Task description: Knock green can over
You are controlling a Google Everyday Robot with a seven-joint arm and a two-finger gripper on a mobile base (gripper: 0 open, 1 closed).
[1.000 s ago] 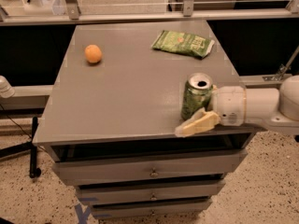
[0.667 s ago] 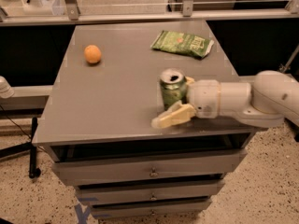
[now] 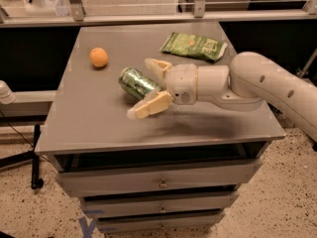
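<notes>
The green can (image 3: 137,83) lies tipped on its side on the grey table (image 3: 94,123), its top end pointing left towards the orange. It has pale and dark markings. My gripper (image 3: 144,87) reaches in from the right on a white arm (image 3: 257,83). Its two cream fingers are spread apart, one finger (image 3: 157,65) behind the can and one finger (image 3: 148,107) in front of it. The can rests between them, with its right end hidden by the gripper body.
An orange (image 3: 98,57) sits at the back left of the table. A flat green snack bag (image 3: 194,45) lies at the back right. Drawers (image 3: 158,182) run below the table top. A metal rail (image 3: 148,18) crosses behind the table.
The gripper swept left across the table, pushing the can with it. The can, upright near the front right before, now lies on its side near the middle.
</notes>
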